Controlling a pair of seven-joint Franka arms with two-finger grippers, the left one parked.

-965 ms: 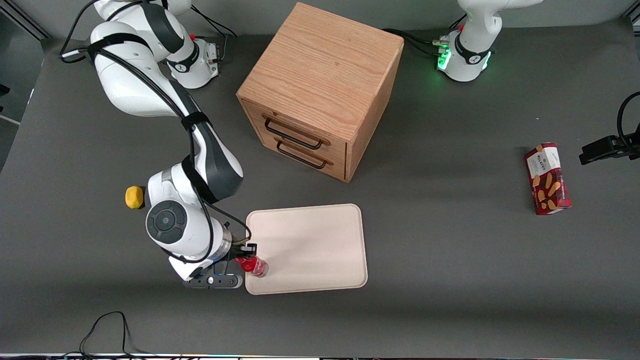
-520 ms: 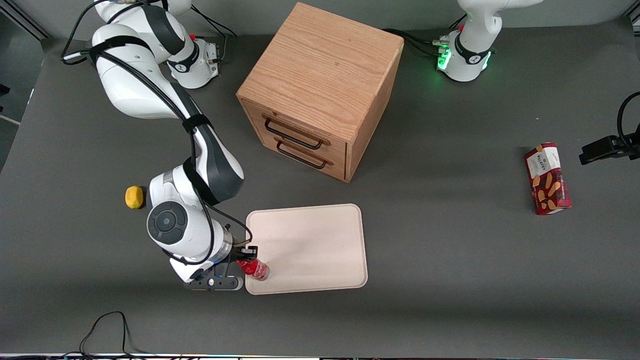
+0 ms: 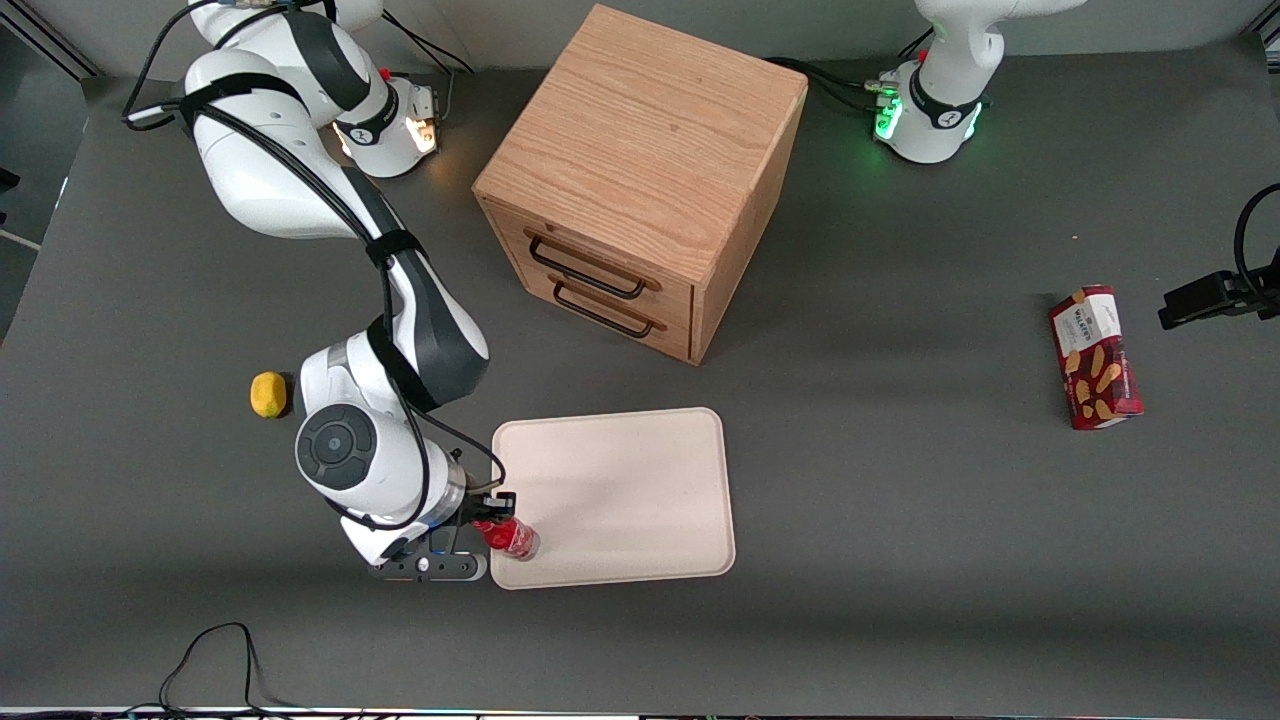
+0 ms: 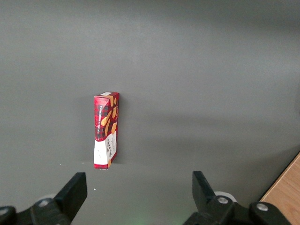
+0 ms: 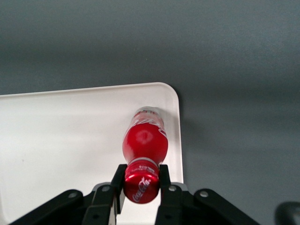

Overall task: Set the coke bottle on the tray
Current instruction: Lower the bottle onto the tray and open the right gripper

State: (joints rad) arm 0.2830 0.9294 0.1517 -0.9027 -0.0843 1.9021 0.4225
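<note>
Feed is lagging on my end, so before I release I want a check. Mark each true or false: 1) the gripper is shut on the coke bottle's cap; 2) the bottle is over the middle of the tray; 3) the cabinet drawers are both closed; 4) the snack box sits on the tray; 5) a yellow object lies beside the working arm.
1) True: the gripper is shut on the coke bottle at its cap.
2) False: it is at a corner of the tray, close to the rim nearest the front camera.
3) True: both drawers of the cabinet look closed.
4) False: the snack box lies on the table toward the parked arm's end.
5) True: the yellow object lies on the table there.
</note>
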